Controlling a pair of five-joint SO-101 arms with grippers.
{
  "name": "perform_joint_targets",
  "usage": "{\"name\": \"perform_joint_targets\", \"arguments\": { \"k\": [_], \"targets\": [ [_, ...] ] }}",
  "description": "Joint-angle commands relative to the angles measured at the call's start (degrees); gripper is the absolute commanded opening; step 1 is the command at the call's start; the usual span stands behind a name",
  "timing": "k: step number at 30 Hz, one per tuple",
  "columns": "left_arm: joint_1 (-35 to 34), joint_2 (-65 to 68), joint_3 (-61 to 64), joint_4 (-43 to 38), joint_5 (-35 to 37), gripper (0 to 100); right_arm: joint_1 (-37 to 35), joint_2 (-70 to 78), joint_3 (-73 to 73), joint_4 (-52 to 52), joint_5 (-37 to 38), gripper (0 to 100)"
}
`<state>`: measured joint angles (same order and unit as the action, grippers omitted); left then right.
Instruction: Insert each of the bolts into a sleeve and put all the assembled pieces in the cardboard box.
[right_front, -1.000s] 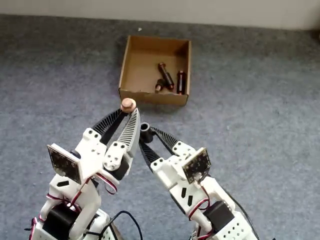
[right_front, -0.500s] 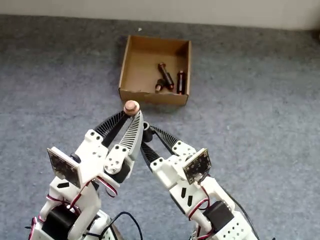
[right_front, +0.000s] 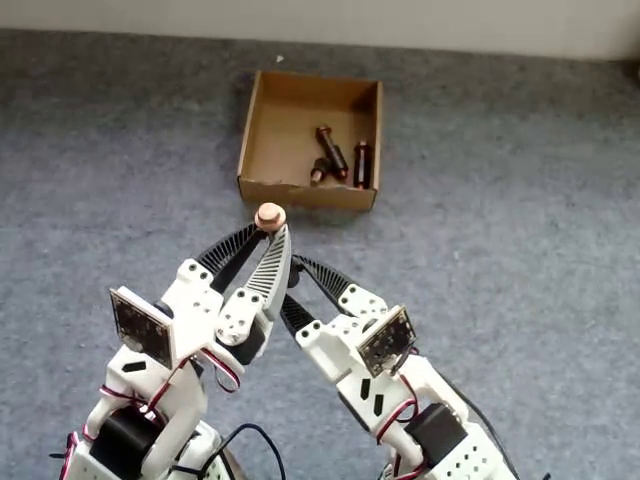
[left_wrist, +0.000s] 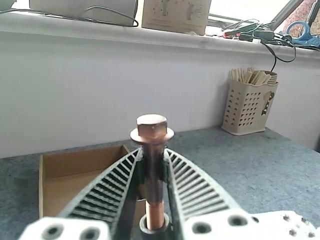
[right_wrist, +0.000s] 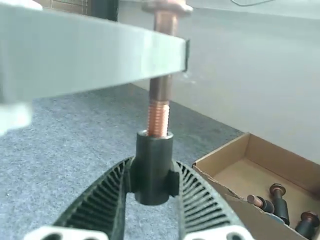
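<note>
the left gripper (right_front: 268, 232) is clamped on a copper bolt (left_wrist: 151, 135). it holds the bolt upright by the shank, with the flanged hex head above the fingertips, just in front of the cardboard box (right_front: 300, 192) near its front wall. the right gripper (right_wrist: 151, 175) is closed around a black sleeve (right_wrist: 152, 165), also upright, directly beneath the bolt. the bolt's threaded end sits in the sleeve's top opening, and most of the shank is above the sleeve. the 2 grippers meet in a v in front of the box, the left one above the right. inside the box, toward its right wall, lie 3 assembled pieces (right_front: 334, 153), dark sleeves with copper heads showing. the box stands on a grey carpet (right_front: 500, 260). beyond the box, a beige perforated holder (left_wrist: 248, 107) of sticks stands by a white wall (left_wrist: 100, 85).
</note>
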<state>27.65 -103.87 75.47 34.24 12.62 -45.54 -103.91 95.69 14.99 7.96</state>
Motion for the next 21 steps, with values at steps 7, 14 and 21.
{"name": "perform_joint_targets", "arguments": {
  "k": [7, 14, 21],
  "targets": [
    [0.84, -0.48, 1.98, -1.05, -0.79, 1, 2.33, -0.84, 6.55, -6.02, 0.53, 0.5],
    [0.48, -0.48, 1.54, 3.78, -0.88, 12, 5.23, -0.84, 6.55, -6.20, 0.53, 0.5],
    [-2.51, -0.40, 1.36, 5.98, -0.88, 17, 6.11, -0.84, 6.55, -5.85, 0.44, 0.5]
  ]
}}
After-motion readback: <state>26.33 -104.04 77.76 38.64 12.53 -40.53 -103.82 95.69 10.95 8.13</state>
